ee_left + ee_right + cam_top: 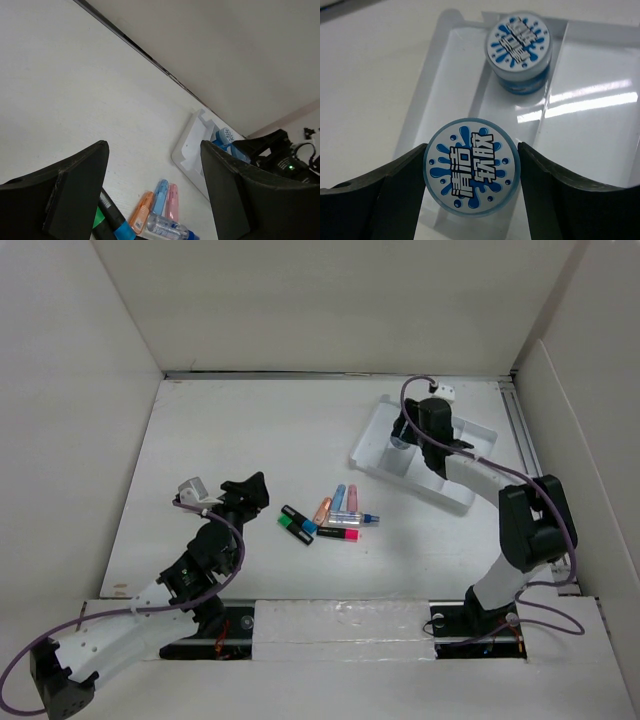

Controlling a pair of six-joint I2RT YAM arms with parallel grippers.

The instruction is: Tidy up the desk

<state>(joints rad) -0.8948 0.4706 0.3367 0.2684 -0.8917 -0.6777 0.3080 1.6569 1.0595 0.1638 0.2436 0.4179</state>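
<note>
1. The right claw (472,146) is clamped on a round tub (471,172) with a blue-splash label, one finger pressed to each side of it
2. Directly beneath this claw lies a white compartmented tray (585,145). Just ahead of the fingertips, a second tub (520,47) of the same kind stands in one of the tray's compartments
3. The left claw (154,150) is spread wide with nothing between its fingers
4. Just ahead of the left claw and a little to its right, a cluster of pens and highlighters (330,515) lies loose on the surface. The tray and the right claw are well beyond that
5. The desk (250,440) stretches beneath both claws as a matte white top, carrying the tray under the right claw and the cluster in front of the left one
</note>
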